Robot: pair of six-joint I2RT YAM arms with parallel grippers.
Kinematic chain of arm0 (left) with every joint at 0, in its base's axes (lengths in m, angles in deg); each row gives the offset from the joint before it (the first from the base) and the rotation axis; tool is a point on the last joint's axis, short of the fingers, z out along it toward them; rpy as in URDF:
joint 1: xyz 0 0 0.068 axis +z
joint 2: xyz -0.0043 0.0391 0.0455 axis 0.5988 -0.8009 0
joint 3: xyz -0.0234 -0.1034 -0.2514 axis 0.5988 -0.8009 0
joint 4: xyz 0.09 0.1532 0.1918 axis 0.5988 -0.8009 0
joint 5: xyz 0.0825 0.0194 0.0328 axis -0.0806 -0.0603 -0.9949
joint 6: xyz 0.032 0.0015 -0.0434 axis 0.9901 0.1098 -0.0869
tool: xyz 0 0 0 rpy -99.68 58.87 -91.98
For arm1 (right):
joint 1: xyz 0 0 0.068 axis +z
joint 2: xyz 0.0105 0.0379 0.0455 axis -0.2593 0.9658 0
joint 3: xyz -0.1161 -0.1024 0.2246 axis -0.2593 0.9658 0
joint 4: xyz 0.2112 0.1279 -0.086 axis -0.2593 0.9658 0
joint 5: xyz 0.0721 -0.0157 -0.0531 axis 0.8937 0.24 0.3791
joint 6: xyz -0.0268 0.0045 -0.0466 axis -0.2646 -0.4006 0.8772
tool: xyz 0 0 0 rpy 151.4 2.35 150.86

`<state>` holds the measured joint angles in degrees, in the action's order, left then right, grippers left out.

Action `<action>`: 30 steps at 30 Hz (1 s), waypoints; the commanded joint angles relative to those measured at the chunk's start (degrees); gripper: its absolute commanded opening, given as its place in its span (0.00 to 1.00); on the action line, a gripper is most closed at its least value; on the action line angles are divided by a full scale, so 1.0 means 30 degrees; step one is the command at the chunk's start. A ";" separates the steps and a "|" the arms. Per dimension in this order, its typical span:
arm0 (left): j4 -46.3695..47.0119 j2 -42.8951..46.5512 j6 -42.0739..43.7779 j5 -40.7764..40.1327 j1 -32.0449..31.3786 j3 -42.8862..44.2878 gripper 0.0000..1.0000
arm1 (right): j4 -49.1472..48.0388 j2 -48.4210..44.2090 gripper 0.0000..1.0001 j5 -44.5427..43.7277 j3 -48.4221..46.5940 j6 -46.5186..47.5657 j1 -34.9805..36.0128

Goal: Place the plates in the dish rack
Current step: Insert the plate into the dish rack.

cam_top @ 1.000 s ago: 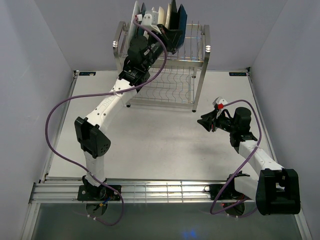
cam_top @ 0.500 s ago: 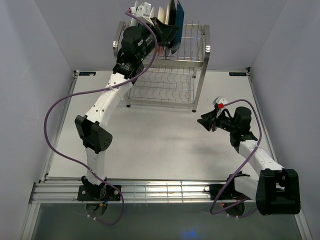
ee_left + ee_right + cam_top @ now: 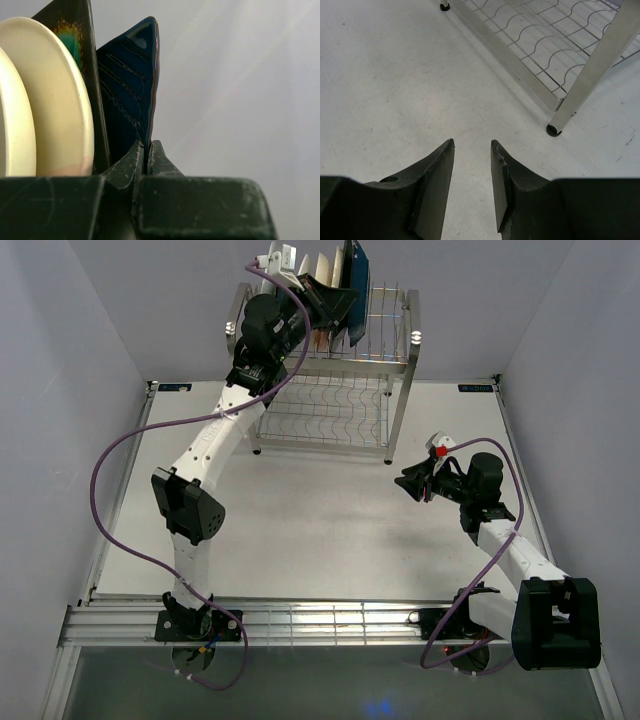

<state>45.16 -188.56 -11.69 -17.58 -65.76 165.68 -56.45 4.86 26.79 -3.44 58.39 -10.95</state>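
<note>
The left claw [image 3: 148,146] is pressed together on the thin lower rim of the dark blue plate [image 3: 127,85], which is held on edge and rises straight above the fingertips. Just to the left of that plate, as seen from the claw, a dark plate [image 3: 75,30] and a cream plate [image 3: 55,100] are stood on edge. The curved edge of a white plate [image 3: 12,130] is seen further left. From above, this claw is found raised at the upper tier of the dish rack [image 3: 404,380], with the row of upright plates directly at it. The right claw [image 3: 472,145] is partly spread, with nothing held between its fingers. It is hung low over the bare surface [image 3: 385,75], well apart from the left claw. A post and the lower wire shelf of the rack are seen just ahead of it, to its right.
</note>
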 commanded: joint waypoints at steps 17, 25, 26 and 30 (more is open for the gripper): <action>-0.1718 0.0494 0.2482 -0.3314 0.0634 -0.2316 0.00 | -0.0029 0.0042 0.42 0.0266 -0.0844 0.0126 -0.0128; -0.1777 0.0260 0.1986 -0.3051 0.0634 -0.2463 0.01 | -0.0029 -0.0046 0.43 0.0296 -0.0815 0.0097 -0.0128; -0.1748 0.0260 0.1840 -0.2963 0.0634 -0.2493 0.00 | -0.0029 -0.0075 0.43 0.0267 -0.0844 0.0068 -0.0128; -0.1426 0.0201 0.1195 -0.2436 0.0634 -0.2639 0.02 | -0.0087 -0.0280 0.43 0.0208 -0.0757 0.0038 -0.0129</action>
<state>46.50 -185.85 -8.89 -19.19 -66.02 160.48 -56.45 4.86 26.81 -3.46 58.37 -10.95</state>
